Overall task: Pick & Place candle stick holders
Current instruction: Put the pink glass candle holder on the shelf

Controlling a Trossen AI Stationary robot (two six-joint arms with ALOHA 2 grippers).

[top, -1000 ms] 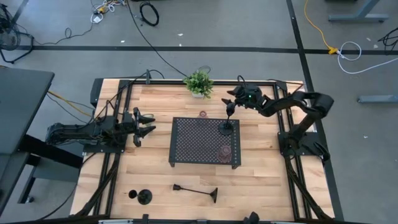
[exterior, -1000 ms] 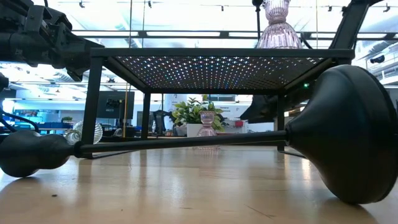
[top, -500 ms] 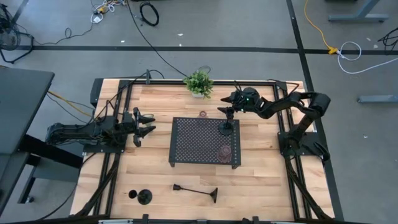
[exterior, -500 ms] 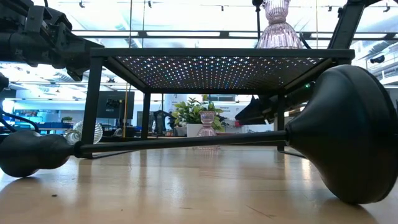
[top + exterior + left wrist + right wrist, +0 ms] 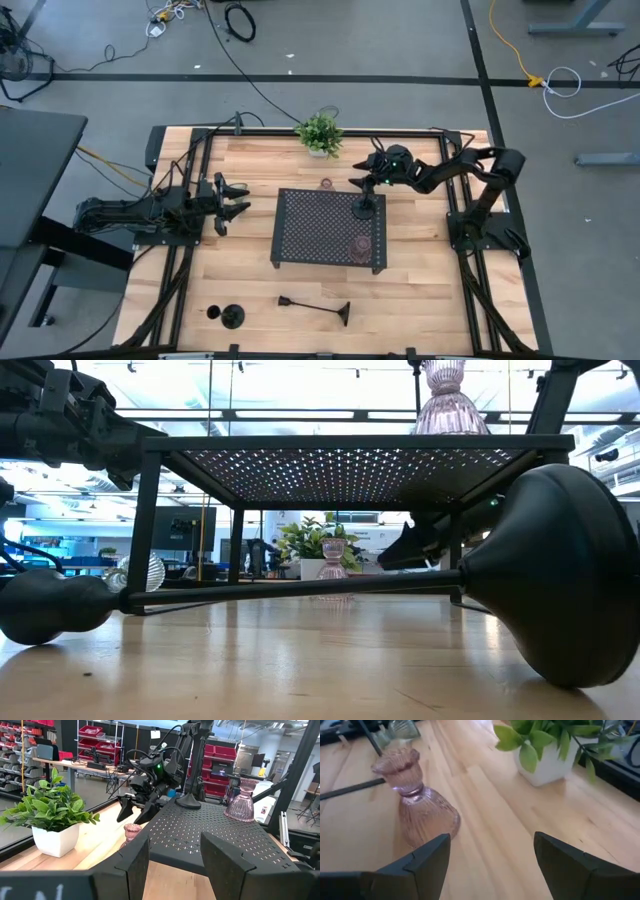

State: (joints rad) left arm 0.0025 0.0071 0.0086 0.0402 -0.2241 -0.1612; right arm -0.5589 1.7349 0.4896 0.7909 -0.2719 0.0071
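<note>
2 grippers on record. right gripper (image 5: pixel 357 181): fingers spread apart, nothing between them, low over the wood at the tray's far edge. since 1 second ago it has travelled slightly left and toward the front and dropped lower; judged, this reads as an approach on the loose glass holder, with the black holder already on the tray left behind.

item nearest the tool: pink glass holder (image 5: pixel 415 800), upright on the bare table, just ahead of the open fingers and offset toward one of them; not yet between them, not touched. in the high view it sits (image 5: pixel 326 184) just beyond the tray's far edge, between tray and potted plant (image 5: pixel 319 133).

black perforated tray (image 5: pixel 300 225): carries 1 black stemmed holder (image 5: pixel 366 206) upright at its far right corner and a 2nd pink glass holder (image 5: pixel 361 244) near its near right corner. judged, 2 pieces placed.

still off the tray: 1 long black stemmed holder (image 5: pixel 318 306) lying on its side near the table's front edge, and 1 short black holder (image 5: pixel 231 318) upright to its left, with a small dark piece beside it that cannot be made out.

left gripper (image 5: pixel 236 199): fingers open, empty, parked level with the tray's left side, apart from it.
</note>
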